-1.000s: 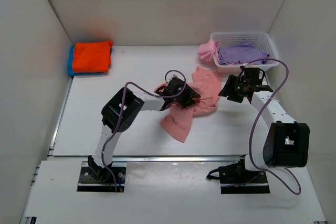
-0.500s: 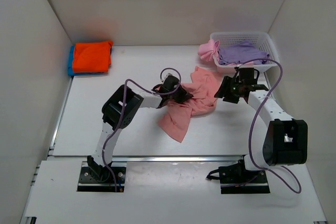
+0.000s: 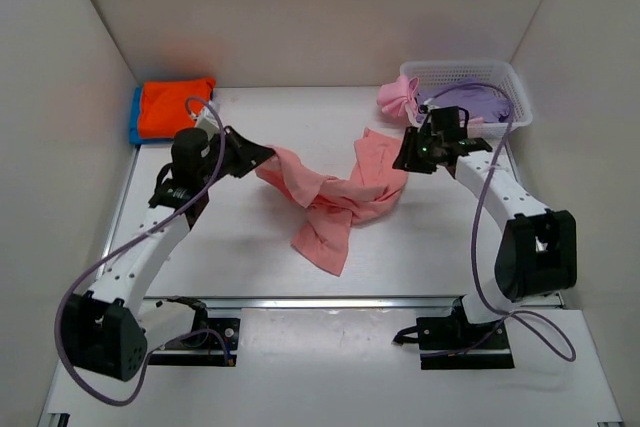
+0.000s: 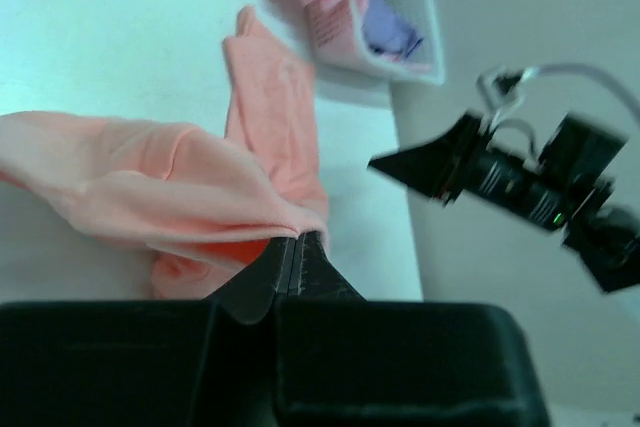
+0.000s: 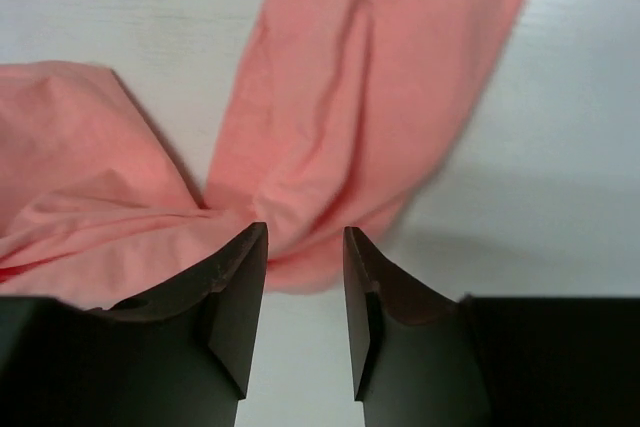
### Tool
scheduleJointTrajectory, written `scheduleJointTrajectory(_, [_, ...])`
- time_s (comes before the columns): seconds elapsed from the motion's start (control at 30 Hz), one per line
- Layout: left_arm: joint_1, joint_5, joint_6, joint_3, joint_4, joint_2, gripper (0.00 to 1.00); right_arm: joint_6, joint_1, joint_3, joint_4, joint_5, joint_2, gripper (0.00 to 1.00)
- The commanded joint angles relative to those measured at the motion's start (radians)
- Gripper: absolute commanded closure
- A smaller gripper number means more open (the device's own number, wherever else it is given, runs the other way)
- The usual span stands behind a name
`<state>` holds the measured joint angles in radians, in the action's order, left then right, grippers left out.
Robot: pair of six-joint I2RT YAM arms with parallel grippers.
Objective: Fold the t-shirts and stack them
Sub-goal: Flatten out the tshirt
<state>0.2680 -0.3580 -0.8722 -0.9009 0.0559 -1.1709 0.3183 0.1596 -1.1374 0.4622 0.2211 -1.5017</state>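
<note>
Overhead, a salmon-pink t-shirt [image 3: 335, 202] lies crumpled and stretched across the middle of the white surface [image 3: 250, 237]. It forms a rough arc: one end reaches toward the left arm, another rises toward the right arm, and a loose flap trails down toward the near edge.

The left end effector [image 3: 250, 157] is clamped on the left end of this shirt. In the left wrist view its fingers meet tightly, with a fold of the pink cloth pinched at their tips and the rest of the shirt spreading away beyond them.

The right end effector [image 3: 403, 159] sits at the upper right end of the same shirt, just in front of the basket [image 3: 460, 67]. In the right wrist view its fingers stand apart with a narrow gap, and the shirt's edge lies just past the tips. Whether they touch the cloth cannot be told.

An orange t-shirt [image 3: 172, 107] rests folded on a blue t-shirt [image 3: 134, 119] in the far left corner. The white lattice basket in the far right corner holds a lavender t-shirt [image 3: 487, 105]. A brighter pink t-shirt [image 3: 395, 97] hangs over its left rim.
</note>
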Motion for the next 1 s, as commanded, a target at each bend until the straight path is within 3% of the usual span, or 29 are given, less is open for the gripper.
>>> scheduleJointTrajectory(0.0, [-0.022, -0.061, 0.13, 0.097, 0.209, 0.042, 1.0, 0.004, 0.067, -0.111, -0.033, -0.005, -0.087, 0.66])
scheduleJointTrajectory(0.2, [-0.079, 0.059, 0.177, 0.165, 0.356, 0.216, 1.0, 0.019, 0.152, -0.295, 0.03, -0.047, -0.282, 0.63])
scheduleJointTrajectory(0.37, [-0.052, 0.224, 0.26, 0.073, 0.53, 0.284, 1.0, 0.025, 0.129, -0.407, 0.088, -0.1, -0.406, 0.62])
scheduleJointTrajectory(0.57, [-0.047, 0.193, 0.253, 0.123, 0.526, 0.316, 1.0, -0.011, 0.11, -0.563, 0.141, -0.144, -0.552, 0.62])
scheduleJointTrajectory(0.97, [-0.055, 0.132, 0.211, 0.23, 0.46, 0.329, 1.0, -0.076, 0.233, -0.924, 0.269, -0.275, -0.833, 0.64])
